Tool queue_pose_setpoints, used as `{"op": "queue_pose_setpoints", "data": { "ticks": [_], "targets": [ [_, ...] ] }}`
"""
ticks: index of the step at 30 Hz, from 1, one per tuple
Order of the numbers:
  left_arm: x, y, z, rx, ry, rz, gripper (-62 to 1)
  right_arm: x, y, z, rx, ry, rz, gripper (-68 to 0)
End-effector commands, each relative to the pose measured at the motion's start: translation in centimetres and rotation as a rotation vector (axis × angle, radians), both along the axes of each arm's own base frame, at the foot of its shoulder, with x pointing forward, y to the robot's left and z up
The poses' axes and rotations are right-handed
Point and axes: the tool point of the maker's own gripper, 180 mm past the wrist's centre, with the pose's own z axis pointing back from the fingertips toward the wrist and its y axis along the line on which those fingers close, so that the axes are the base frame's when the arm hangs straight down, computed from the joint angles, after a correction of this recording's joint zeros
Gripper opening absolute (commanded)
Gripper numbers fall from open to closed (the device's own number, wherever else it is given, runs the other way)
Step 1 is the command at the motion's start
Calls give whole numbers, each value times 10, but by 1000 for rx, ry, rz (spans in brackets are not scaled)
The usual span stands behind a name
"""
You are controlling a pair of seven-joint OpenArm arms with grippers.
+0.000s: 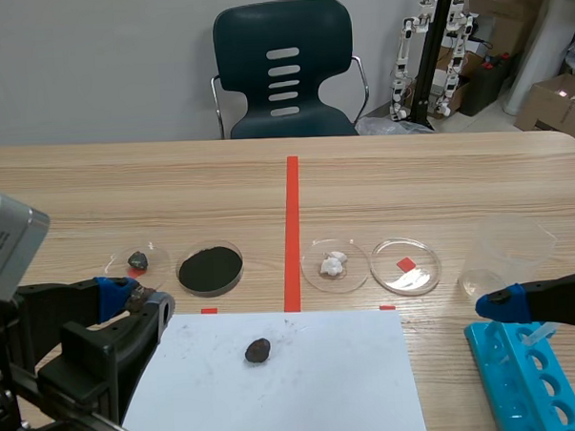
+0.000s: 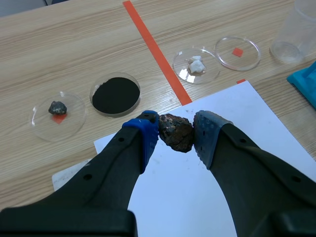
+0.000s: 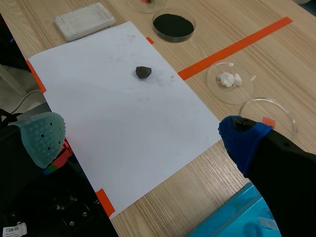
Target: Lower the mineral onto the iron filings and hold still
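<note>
A dark brown mineral (image 1: 258, 349) lies alone on the white paper (image 1: 314, 396), free of either gripper in the scene and right wrist (image 3: 143, 72) views. The round dish of black iron filings (image 1: 210, 268) stands beyond the paper's far left corner. My left gripper (image 1: 134, 297) hovers partly open at the paper's left edge. In its own view another mineral (image 2: 176, 132) is held between the fingers of that gripper (image 2: 175, 134), with the filings (image 2: 115, 95) ahead. My right gripper (image 3: 143, 140) is wide open and holds nothing, low at the right (image 1: 501, 303).
A dish with a small grey stone (image 1: 138, 260) sits left of the filings. Right of the red tape stand a dish with white lumps (image 1: 334, 264), an empty dish (image 1: 405, 266) and a clear beaker (image 1: 504, 254). A blue tube rack (image 1: 528, 377) lies front right.
</note>
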Motion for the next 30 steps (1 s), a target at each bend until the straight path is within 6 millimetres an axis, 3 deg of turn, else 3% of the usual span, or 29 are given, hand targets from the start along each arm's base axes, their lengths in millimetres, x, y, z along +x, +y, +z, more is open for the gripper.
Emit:
{"op": "queue_pose_setpoints", "data": {
  "ticks": [1,30],
  "targets": [
    [3,-1,9,-14,-31,0,-449,1,1,4,13,-10,8,4],
    [5,0,6,0,-16,1,-449,1,1,4,13,-10,8,4]
  ]
}}
